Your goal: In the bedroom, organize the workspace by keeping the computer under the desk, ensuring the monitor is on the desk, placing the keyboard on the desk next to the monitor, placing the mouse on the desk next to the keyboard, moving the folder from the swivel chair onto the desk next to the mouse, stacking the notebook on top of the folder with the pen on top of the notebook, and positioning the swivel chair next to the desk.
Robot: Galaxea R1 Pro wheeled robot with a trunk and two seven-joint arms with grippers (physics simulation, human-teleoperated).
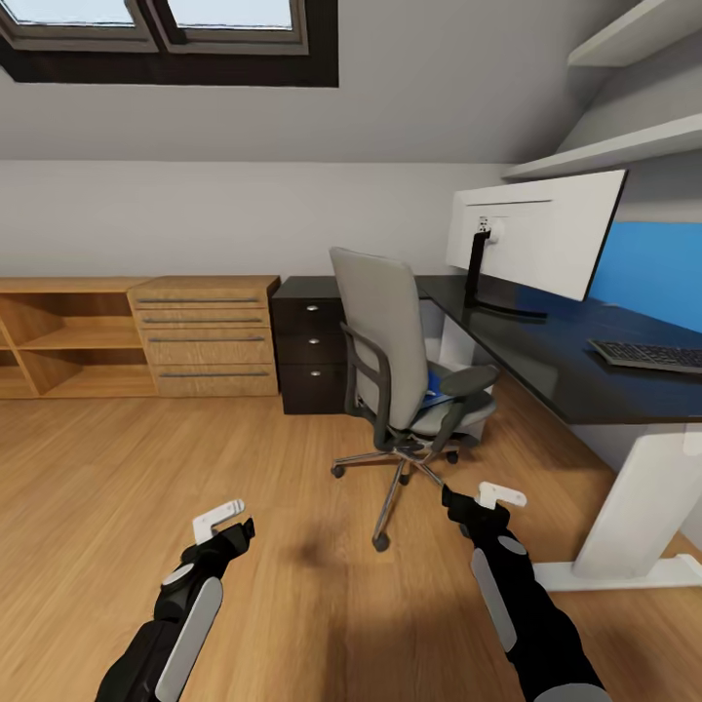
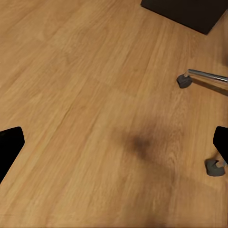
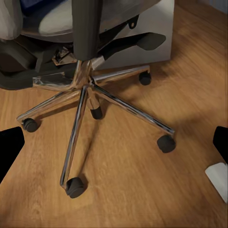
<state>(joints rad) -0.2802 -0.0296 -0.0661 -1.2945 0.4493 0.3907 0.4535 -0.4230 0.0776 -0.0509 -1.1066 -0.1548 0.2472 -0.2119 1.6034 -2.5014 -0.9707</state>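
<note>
Reaching for the blue folder (image 1: 441, 383) on the swivel chair (image 1: 400, 361) seat, you risk nudging the chair (castors roll freely on wood floor (image 1: 195, 458)). Left gripper (image 1: 222, 522) and right gripper (image 1: 487, 502): both spread, empty. Desk (image 1: 546, 351) carries monitor (image 1: 536, 232), keyboard (image 1: 648, 355).

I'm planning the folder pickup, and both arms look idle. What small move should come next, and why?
Probably roll closer to the swivel chair: the blue folder lies on its seat, beyond both the left gripper and right gripper, which hang open over bare floor short of the chair.
</note>
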